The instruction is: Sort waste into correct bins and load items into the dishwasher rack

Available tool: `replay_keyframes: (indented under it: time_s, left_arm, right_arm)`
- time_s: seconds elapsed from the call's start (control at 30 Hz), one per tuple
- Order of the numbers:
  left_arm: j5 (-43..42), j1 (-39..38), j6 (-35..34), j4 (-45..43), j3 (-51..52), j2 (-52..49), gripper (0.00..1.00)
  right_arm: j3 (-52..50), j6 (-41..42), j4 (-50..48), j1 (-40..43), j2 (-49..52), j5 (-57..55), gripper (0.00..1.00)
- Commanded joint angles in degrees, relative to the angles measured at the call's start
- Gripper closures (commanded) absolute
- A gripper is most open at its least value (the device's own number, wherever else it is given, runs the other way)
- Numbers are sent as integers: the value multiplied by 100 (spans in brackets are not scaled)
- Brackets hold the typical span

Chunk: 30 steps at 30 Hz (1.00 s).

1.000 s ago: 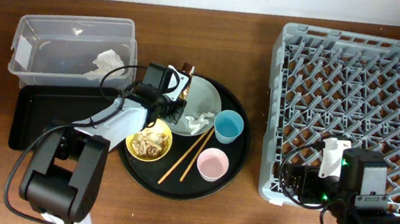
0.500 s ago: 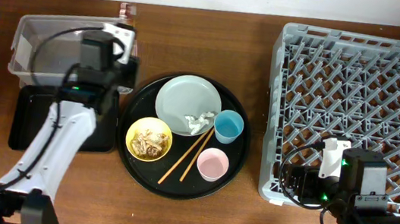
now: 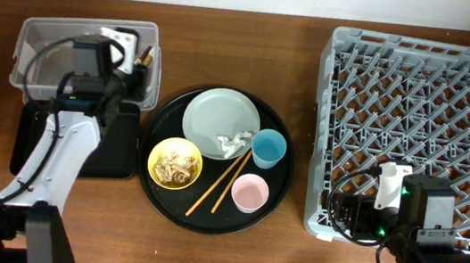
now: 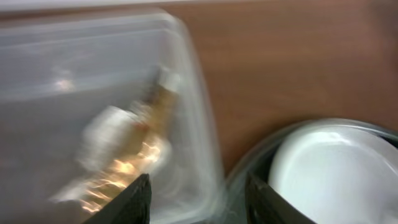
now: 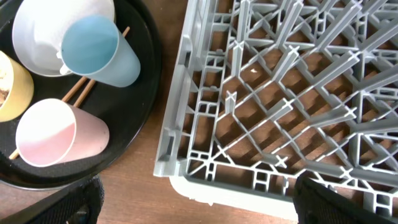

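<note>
Round black tray [image 3: 152,195] carries the plate [image 3: 217,116], crumpled white paper [image 3: 234,142], yellow bowl [image 3: 175,162] of scraps, blue cup [image 3: 269,147], pink cup [image 3: 249,193] and chopsticks [image 3: 219,186]. Left of the round tray stand the clear tub [image 3: 48,46] and the shallow black tray [image 3: 36,139]. Right of it, across bare table, stands the dishwasher rack [image 3: 428,92]. Left gripper [image 4: 198,186] hangs over the tub end nearest the round tray, jaws parted and gripping nothing. The gold foil wrapper [image 4: 134,158], blurred, sits inside the tub. Right gripper [image 5: 199,205], at the rack corner facing the round tray, stands wide and empty.
</note>
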<state>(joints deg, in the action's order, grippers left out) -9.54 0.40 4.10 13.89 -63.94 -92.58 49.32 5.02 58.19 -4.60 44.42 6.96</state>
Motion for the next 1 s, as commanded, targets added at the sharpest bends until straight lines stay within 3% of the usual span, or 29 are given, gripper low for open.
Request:
replay_keyframes:
  time_s: [0.0,0.3,0.57,0.6,0.7,0.8,0.97]
  left_arm:
    - [-977,-651,31,708,-61,76,45]
    - [-654,-2138,31,1060,31,-501,38]
    - [-651,-2546,31,931,31,-1338,40]
    - [-645,-2549,31,925,31,-1373,45]
    - [-326,-2549,31,870,31,-1436,71]
    - [-243,-2549,31,868,31,-1436,88]
    - [-245,-2549,31,868,31,-1436,99]
  right_arm:
    - [127,37,-11,-26,-17,28,2]
    - [127,37,-9,-26,-17,28,2]
    - [127,37,-9,-26,-17,28,2]
    - [127,37,-9,-26,-17,31,2]
    - [127,39,-9,-26,-17,28,2]
    - [127,37,-9,-26,-17,31,2]
    - [127,39,-9,-26,-17,28,2]
